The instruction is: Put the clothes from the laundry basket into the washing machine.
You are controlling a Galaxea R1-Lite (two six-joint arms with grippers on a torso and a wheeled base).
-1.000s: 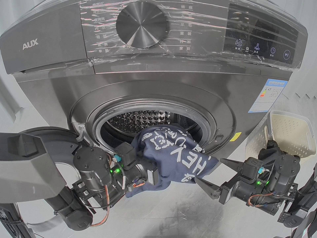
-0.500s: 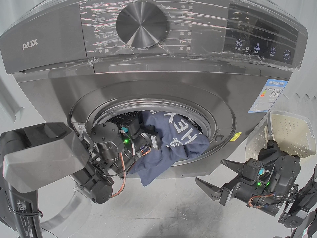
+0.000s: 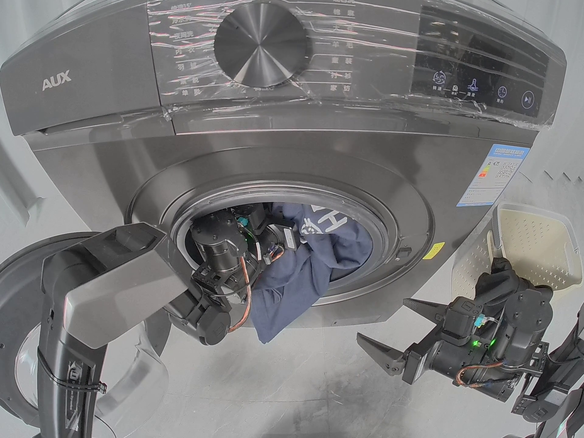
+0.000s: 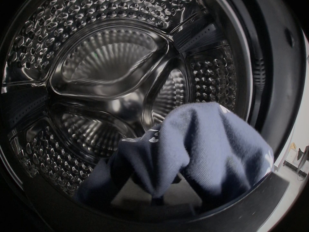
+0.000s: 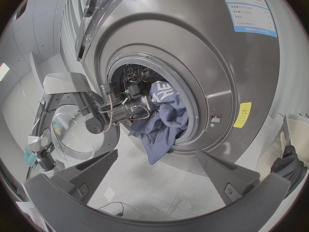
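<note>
Pale grey floor (image 3: 316, 384) lies before a silver-grey front-loading washing machine (image 3: 389, 171), its round door (image 3: 15, 299) swung open at the robot's left. From the head camera, the left gripper (image 3: 281, 237) sits inside the opening, buried in a navy-blue garment with white lettering (image 3: 328, 247); it grips the cloth. The right gripper (image 3: 398, 331) hovers low at the right, fingers spread wide and empty, near a cream perforated plastic laundry basket (image 3: 547, 244) with a dark cloth (image 3: 496, 278) on its rim.

The left wrist camera shows the garment bunched up before the dimpled steel drum (image 4: 106, 58).

The right wrist camera shows the garment partly inside, one end hanging out over the lip.
</note>
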